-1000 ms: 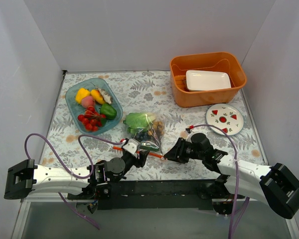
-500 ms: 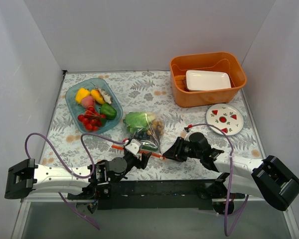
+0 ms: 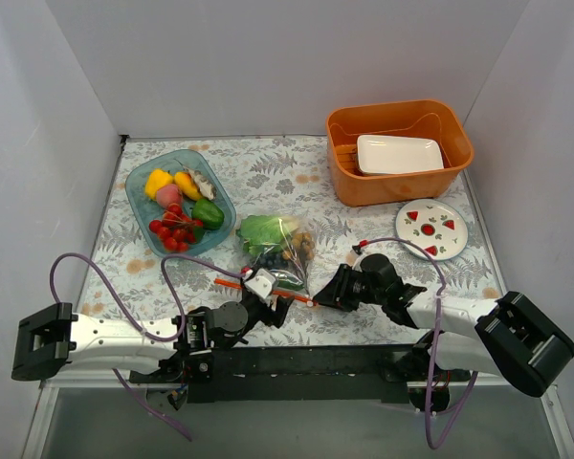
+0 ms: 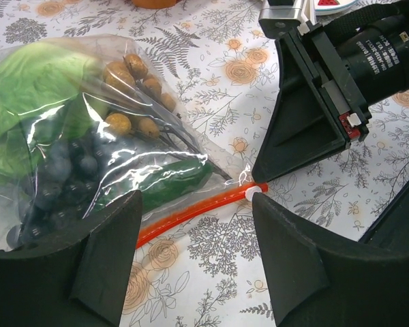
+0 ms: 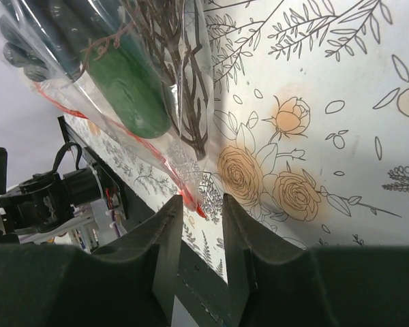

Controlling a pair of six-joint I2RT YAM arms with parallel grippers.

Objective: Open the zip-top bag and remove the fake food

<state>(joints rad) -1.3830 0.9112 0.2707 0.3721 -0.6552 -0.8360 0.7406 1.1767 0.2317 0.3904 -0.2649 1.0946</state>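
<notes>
The zip-top bag lies flat at mid-table with its red-orange zip strip along the near edge. Inside are a light-green lettuce, a dark-green cucumber, brown pieces and dark blue berries. My left gripper is partly open just in front of the strip, straddling its right part, with the white slider by its right finger. My right gripper is narrowly open, and the strip's right end lies between its tips.
A teal tray at the left holds a yellow pepper, cherry tomatoes and a green pepper. An orange basket with a white dish stands at the back right. A round patterned plate lies in front of the basket.
My right gripper has stayed at the strip's right end. My left gripper has shifted slightly right and nearer the table edge. The bag has stayed put.
</notes>
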